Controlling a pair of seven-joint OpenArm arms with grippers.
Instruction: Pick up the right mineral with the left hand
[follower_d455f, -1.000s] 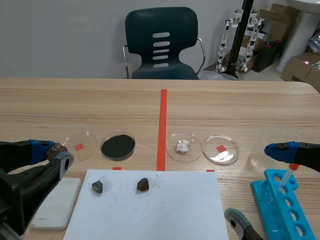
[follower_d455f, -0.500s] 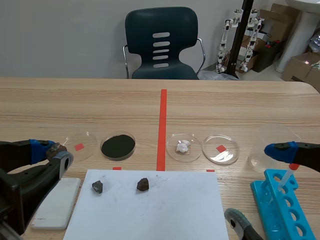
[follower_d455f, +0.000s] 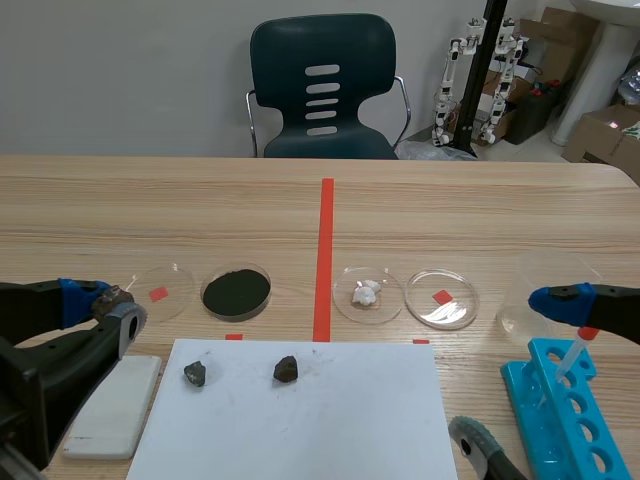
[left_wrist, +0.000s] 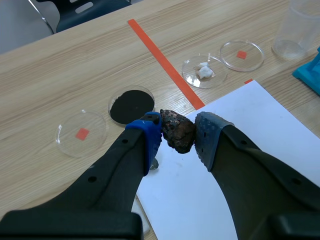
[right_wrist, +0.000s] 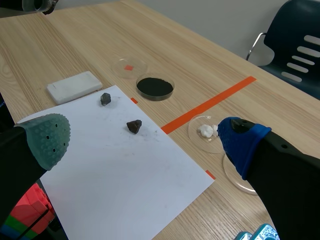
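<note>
My left gripper is shut on a rough brown mineral, held above the near left corner of the white paper. In the scene view that gripper hangs at the table's left with the brown mineral between its pads. On the paper lie two small dark minerals: the left one and the right one. My right gripper is open and holds nothing, at the table's right.
A row of petri dishes lies behind the paper: an empty one, one with black powder, one with white chunks, another empty one. A clear beaker, a blue tube rack and a white block stand nearby.
</note>
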